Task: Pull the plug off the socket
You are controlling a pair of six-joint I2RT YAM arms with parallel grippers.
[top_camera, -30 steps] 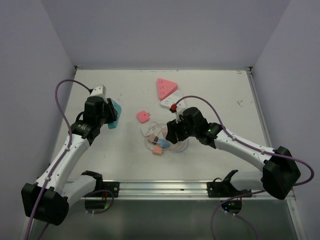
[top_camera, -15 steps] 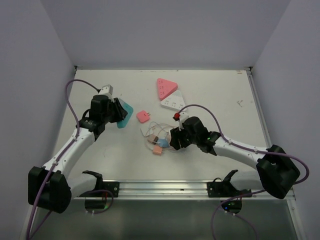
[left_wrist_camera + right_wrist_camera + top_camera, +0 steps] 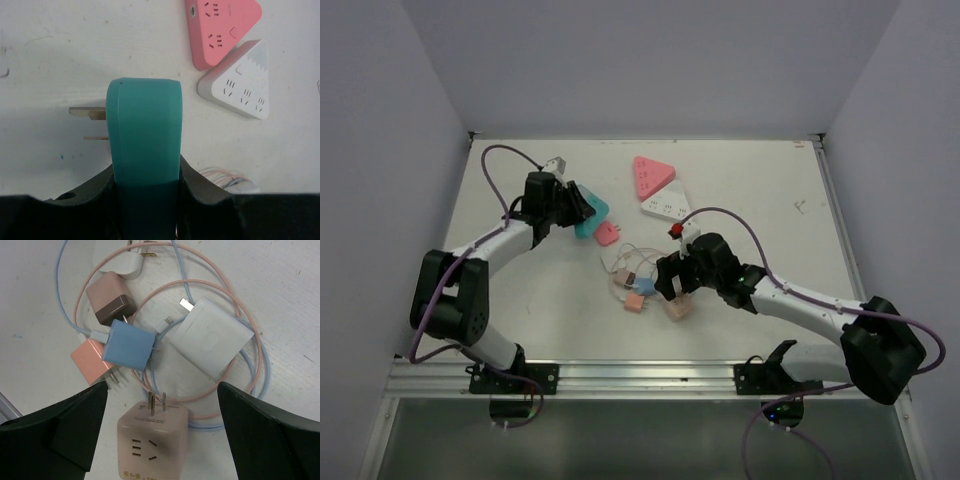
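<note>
You've got a white tabletop [image 3: 770, 190], scuffed in spots, w/ pale walls [image 3: 640, 60] on 3 sides and a metal rail [image 3: 650, 375] at the near edge. L gripper [image 3: 575, 205] is clamped on the teal plug [image 3: 145, 145], prongs bare. R gripper [image 3: 670, 285] stands wide over the beige cube socket [image 3: 152, 445], just beside the cable tangle [image 3: 635, 275].
</note>
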